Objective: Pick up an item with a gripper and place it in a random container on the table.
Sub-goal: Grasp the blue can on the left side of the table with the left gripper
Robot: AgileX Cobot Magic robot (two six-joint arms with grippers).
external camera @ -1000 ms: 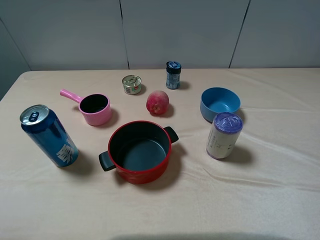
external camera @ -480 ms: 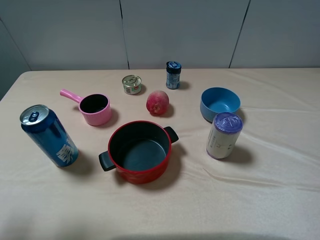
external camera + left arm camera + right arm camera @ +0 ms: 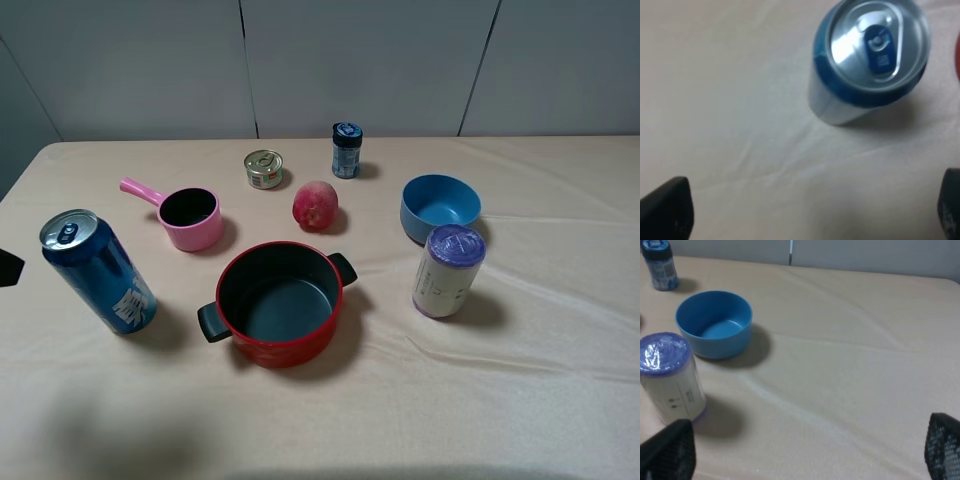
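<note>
Can (image 3: 97, 270), blue with silver top, upright at near-left of tabletop (image 3: 520, 400), left of red pot (image 3: 280, 305). White markings low on its side, too blurred to read. Left gripper (image 3: 807, 212) fingers wide apart, not touching can. Right gripper (image 3: 805, 450) likewise spread, well short of light-blue bowl (image 3: 440, 207) and purple-topped cylinder (image 3: 449, 272); cylinder's label print illegible.
</note>
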